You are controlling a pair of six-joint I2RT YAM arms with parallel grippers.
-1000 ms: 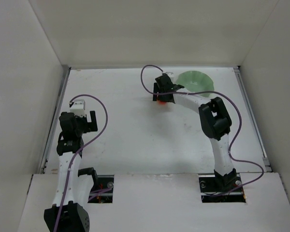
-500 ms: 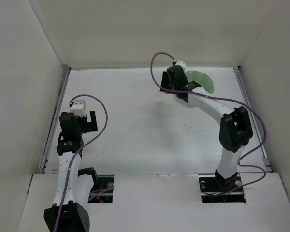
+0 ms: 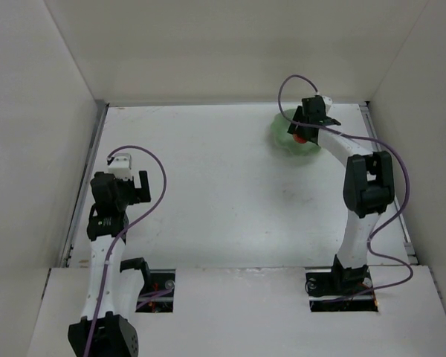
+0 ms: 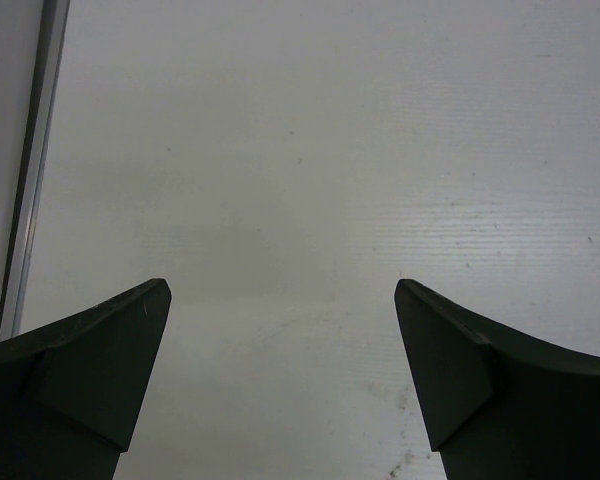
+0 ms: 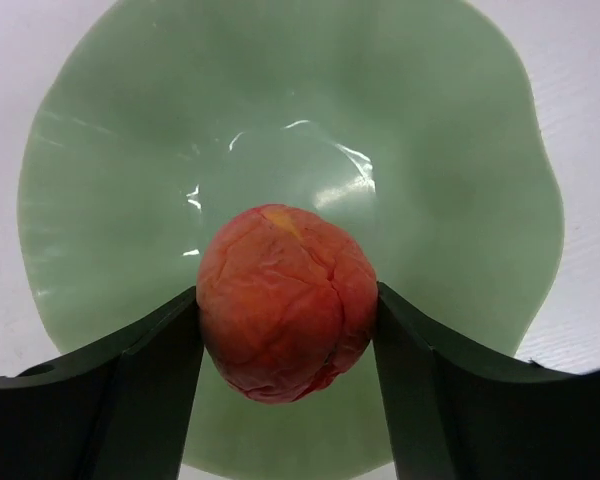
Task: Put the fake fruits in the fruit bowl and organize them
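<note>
Right gripper (image 5: 285, 298) clenched on red-orange fruit (image 5: 280, 350), holding it over middle of green bowl (image 5: 110, 140); contact with bowl unclear. Left gripper (image 4: 282, 300) spread apart, grasping nothing, above white table (image 4: 280, 130).

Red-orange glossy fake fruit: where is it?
The fruit sits in the right gripper, over the pale mint-green scalloped bowl, far right of the table in the top view.

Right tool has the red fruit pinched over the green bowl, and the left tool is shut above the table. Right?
Not quite. The left tool is open, as the left wrist view shows. The rest holds: the right tool pinches the fruit over the bowl.
</note>
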